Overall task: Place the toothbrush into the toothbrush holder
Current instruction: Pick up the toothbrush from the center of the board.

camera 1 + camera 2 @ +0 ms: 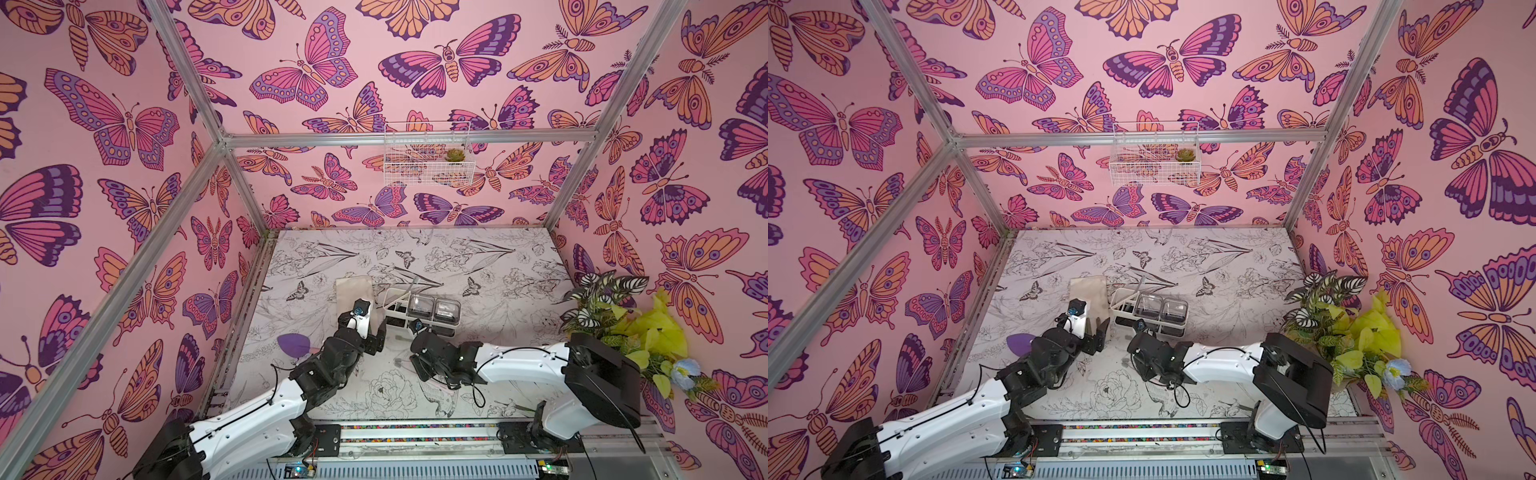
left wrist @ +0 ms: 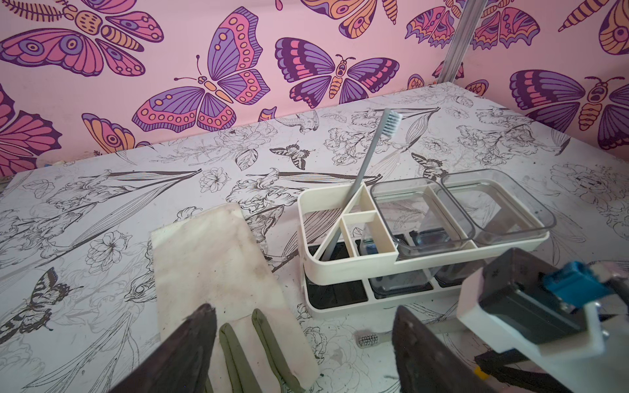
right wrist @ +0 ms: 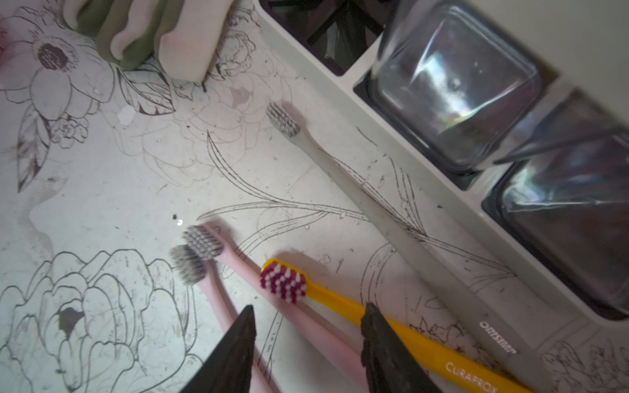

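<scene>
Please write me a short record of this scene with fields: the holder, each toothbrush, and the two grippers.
holder: white toothbrush holder, upright on the table, clear cups in it
in holder: standing grey toothbrush, leaning in the slotted compartment
on table: lying grey toothbrush beside the holder; yellow toothbrush; pink toothbrushes, two
right gripper: open, jaws either side of a pink handle
left gripper: open, over the folded cloth, holding nothing

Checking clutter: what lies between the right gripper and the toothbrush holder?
Right wrist view: a yellow toothbrush and a grey toothbrush, flat on the table.
</scene>
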{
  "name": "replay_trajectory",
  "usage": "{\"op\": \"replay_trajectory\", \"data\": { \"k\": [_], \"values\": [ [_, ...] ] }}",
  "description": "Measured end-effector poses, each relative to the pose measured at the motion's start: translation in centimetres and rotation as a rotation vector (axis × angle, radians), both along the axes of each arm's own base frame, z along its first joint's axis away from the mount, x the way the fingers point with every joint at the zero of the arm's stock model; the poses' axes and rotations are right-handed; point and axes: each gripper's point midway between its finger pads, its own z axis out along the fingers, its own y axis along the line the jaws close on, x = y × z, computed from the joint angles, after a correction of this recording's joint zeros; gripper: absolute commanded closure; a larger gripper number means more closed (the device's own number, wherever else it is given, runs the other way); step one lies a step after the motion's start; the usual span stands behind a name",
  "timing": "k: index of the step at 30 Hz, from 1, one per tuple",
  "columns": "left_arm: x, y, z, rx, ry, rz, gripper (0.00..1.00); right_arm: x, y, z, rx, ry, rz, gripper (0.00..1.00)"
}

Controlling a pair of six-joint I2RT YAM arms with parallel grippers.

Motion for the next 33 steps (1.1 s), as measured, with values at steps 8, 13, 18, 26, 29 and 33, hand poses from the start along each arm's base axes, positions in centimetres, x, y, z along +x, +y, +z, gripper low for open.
{"op": "replay_trajectory", "data": {
  "k": [8, 13, 18, 26, 29, 33],
  "values": [
    [0.0, 0.0, -0.3, 0.005, 0.009, 0.001, 0.18, 0.4, -0.1, -1.2, -0.053, -0.002, -0.013, 0.48],
    [0.0, -0.1, -0.5, 0.011, 0.015, 0.001, 0.18, 0.7, 0.2, -1.4, -0.075, 0.003, -0.015, 0.49],
    [0.1, -0.1, -0.6, 0.014, 0.017, 0.0, 0.18, 1.2, 0.8, -0.7, -0.066, -0.012, -0.018, 0.52],
    [0.2, -0.3, -0.9, 0.022, 0.027, -0.002, 0.17, 1.3, 0.5, -0.7, -0.074, -0.021, -0.027, 0.56],
    [0.3, -0.4, -1.0, 0.027, 0.032, -0.003, 0.17, 1.6, 0.2, -0.7, -0.085, -0.03, -0.049, 0.57],
    [0.3, -0.5, -1.3, 0.035, 0.039, -0.003, 0.17, 1.8, -0.2, -0.7, -0.083, -0.026, -0.074, 0.57]
  ]
}}
